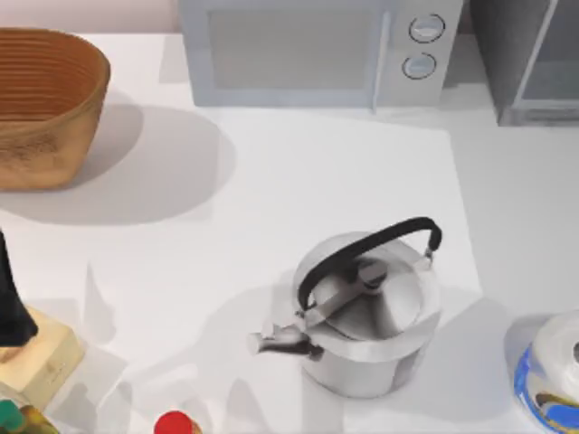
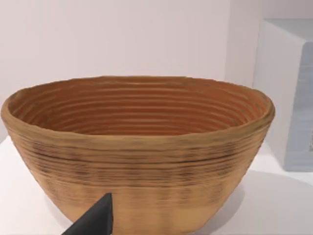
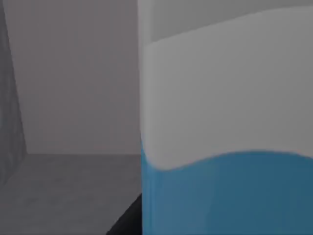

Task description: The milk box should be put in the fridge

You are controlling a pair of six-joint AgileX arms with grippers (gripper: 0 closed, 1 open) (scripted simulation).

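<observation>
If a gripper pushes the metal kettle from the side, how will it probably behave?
The kettle looks wide and squat, so it would probably slide rather than tip. Its shiny metal wall may be slippery for fingers. The arched black handle stands up above the lid, likely the safer place to grasp.

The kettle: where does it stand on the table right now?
In the top view the kettle stands right of centre near the front edge, with the patterned tub to its right and the microwave behind it.

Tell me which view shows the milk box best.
The right wrist view: the white-topped, blue-bodied milk box sits close up against dark grey inner walls, apparently the fridge. The top view has the fridge's corner, not the box; the left wrist view faces a woven brown basket.
</observation>
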